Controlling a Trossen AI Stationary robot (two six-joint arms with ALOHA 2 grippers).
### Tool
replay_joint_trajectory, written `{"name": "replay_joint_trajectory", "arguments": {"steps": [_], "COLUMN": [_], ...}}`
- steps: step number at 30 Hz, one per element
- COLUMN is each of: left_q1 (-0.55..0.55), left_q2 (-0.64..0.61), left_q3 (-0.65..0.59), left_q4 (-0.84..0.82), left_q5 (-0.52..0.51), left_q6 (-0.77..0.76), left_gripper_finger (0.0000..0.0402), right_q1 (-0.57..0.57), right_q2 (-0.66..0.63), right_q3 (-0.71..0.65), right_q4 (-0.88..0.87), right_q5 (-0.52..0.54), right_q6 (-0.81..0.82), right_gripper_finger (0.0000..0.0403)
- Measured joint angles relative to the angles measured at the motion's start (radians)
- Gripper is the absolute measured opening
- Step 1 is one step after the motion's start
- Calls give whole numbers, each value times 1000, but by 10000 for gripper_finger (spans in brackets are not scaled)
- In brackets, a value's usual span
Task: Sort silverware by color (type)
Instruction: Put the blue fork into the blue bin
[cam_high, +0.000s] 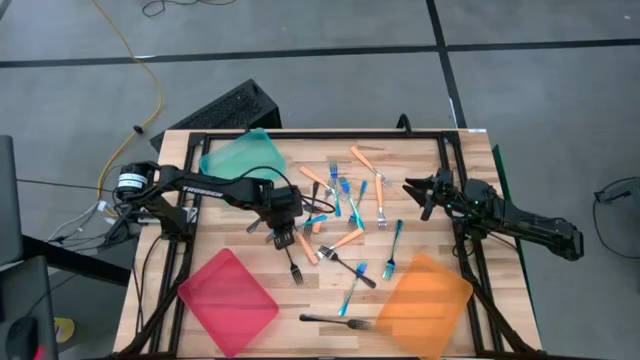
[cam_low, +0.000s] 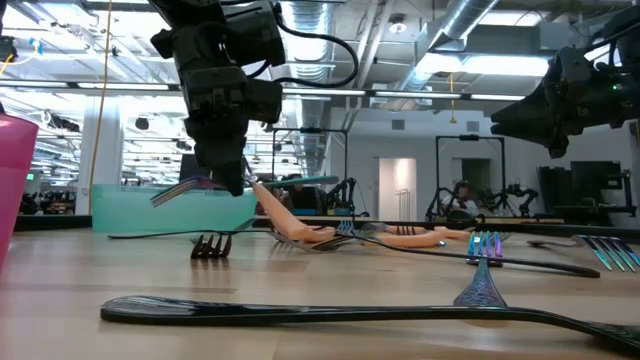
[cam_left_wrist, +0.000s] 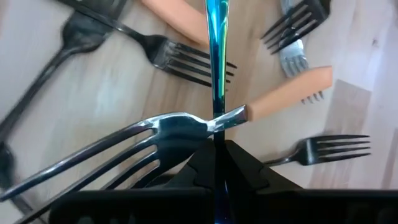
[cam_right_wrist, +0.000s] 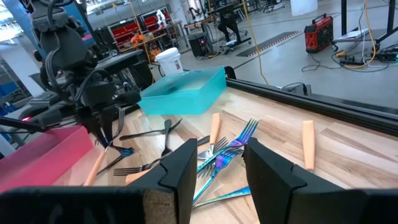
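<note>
Blue, orange-handled and black forks (cam_high: 345, 215) lie scattered on the wooden table's middle. My left gripper (cam_high: 284, 238) hangs over the left side of this pile, pointing steeply down, shut on an orange-handled fork (cam_left_wrist: 186, 127) with metal tines and on a blue fork's slim handle (cam_left_wrist: 216, 56). My right gripper (cam_high: 415, 190) waits level at the table's right side, open, with nothing between its fingers (cam_right_wrist: 186, 165). A black fork (cam_low: 350, 312) lies alone near the front edge. My left gripper pinches the orange-handled fork at its metal neck (cam_left_wrist: 217, 121), just beside the handle, the fingers coming from above and lying across it. The tines (cam_low: 170, 193) stick out raised; the orange handle (cam_low: 285, 215) slopes down toward the pile. The blue handle (cam_left_wrist: 216, 93) runs edge-on through the same shut fingers.
A teal tray (cam_high: 243, 155) stands at the far left, a red tray (cam_high: 228, 300) at the near left, an orange tray (cam_high: 425, 300) at the near right. Black frame rails (cam_high: 445, 160) run along the table's sides and far edge.
</note>
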Motion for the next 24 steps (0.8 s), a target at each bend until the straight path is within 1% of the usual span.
{"name": "replay_joint_trajectory", "arguments": {"steps": [6, 13, 16, 22, 24], "left_q1": [1, 1, 2, 1, 1], "left_q2": [0, 0, 0, 0, 0], "left_q3": [0, 0, 0, 0, 0], "left_q4": [-2, -11, -11, -11, -13], "left_q5": [-77, -278, -342, -411, -450], "left_q6": [0, 34, 52, 79, 81], "left_gripper_finger": [0, 0, 0, 0, 0], "right_q1": [0, 0, 0, 0, 0], "right_q2": [0, 0, 0, 0, 0], "right_q3": [0, 0, 0, 0, 0], "right_q4": [0, 0, 0, 0, 0], "right_q5": [0, 0, 0, 0, 0], "right_q6": [0, 0, 0, -1, -1], "right_gripper_finger": [155, 155, 155, 155, 155]}}
